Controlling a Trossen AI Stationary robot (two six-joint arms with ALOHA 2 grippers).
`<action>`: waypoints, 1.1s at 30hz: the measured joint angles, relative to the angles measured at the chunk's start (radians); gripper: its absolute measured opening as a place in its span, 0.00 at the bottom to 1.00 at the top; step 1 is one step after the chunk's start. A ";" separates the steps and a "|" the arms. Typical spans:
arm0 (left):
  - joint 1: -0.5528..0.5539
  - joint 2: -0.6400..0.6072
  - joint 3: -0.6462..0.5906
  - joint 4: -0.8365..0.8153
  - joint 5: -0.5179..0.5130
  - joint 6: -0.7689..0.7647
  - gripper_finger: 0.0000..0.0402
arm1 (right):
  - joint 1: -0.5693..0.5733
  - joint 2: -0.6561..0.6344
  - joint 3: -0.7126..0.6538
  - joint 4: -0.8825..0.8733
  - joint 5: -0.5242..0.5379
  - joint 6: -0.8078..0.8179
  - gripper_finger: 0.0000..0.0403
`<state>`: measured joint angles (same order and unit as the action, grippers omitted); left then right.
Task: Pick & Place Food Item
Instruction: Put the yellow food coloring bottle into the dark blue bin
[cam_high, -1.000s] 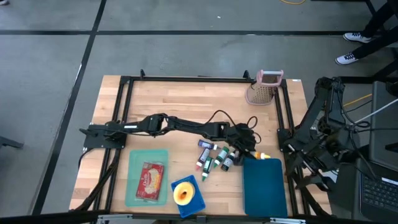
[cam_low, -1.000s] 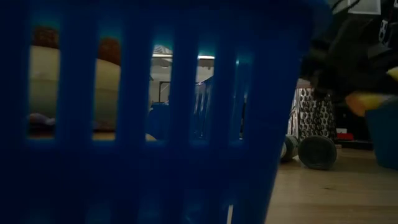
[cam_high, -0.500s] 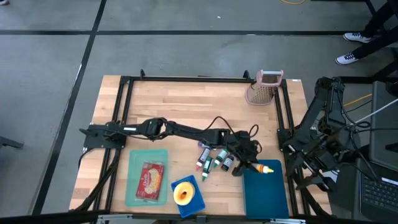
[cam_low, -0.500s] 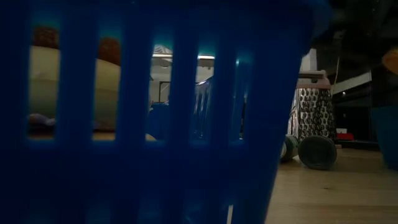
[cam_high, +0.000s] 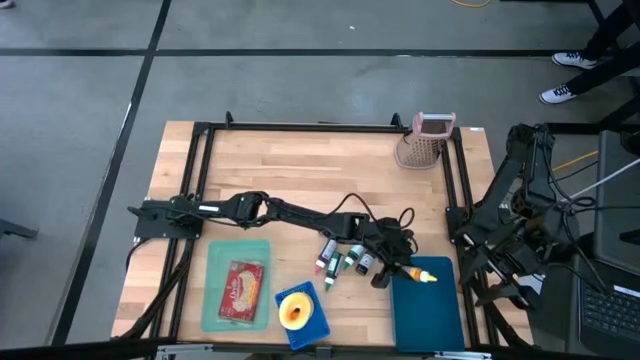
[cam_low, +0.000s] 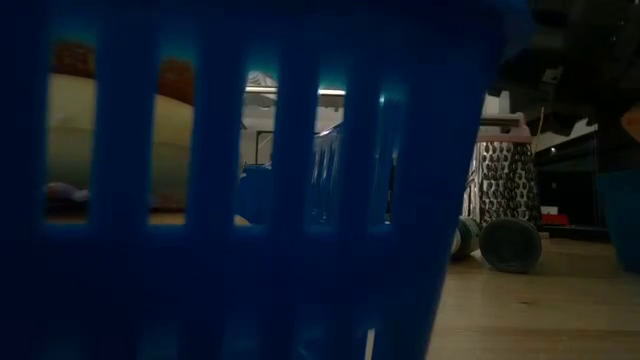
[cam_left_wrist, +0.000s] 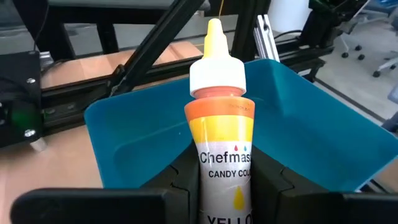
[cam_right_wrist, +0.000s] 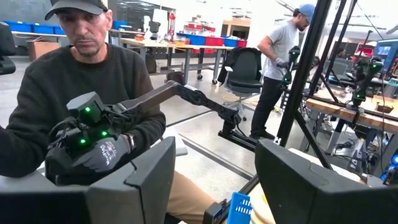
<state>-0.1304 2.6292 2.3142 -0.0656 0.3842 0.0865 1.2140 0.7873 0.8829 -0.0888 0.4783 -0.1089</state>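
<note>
Your left arm has stretched further across the wooden table (cam_high: 300, 160) over the last second, and that is the change that matters: the left gripper (cam_high: 398, 265), which was already just beside the bin, has now come to the near corner of the teal bin (cam_high: 428, 310). It stays clamped on the yellow candy-colour bottle (cam_high: 418, 272), whose tip now reaches over the bin's rim. In the left wrist view the bottle (cam_left_wrist: 219, 137) stands between the closed-in fingers with the bin's hollow (cam_left_wrist: 311, 143) straight ahead, so you have carried it to the drop point and, I judge, only the release is left.

Beside the bin, towards the left arm's base, sit the blue basket (cam_high: 302, 312) holding a yellow item and then the light green tray (cam_high: 215, 300) with a red packet. The perforated utensil holder (cam_high: 424, 142) stands well away from the bin, at the table's far edge. Your right arm is parked off the table beyond the bin, its fingers (cam_right_wrist: 140, 180) half open and empty.

Readable on the bottle: "Chefmas", "CANDY CO", and "YELLO", each cut off.
</note>
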 joint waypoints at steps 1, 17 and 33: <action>0.001 0.001 0.000 0.006 0.001 -0.005 0.20 | 0.000 0.003 0.000 0.003 0.000 0.000 0.54; 0.024 0.053 0.000 -0.006 -0.004 -0.011 0.20 | 0.000 0.011 0.001 0.015 0.000 0.023 0.54; 0.099 0.047 0.019 -0.196 -0.009 0.036 0.20 | 0.000 0.017 0.001 0.015 0.000 0.049 0.54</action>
<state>-0.0318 2.6767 2.3335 -0.2612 0.3752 0.1229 1.2140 0.8043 0.8837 -0.0743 0.4786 -0.0600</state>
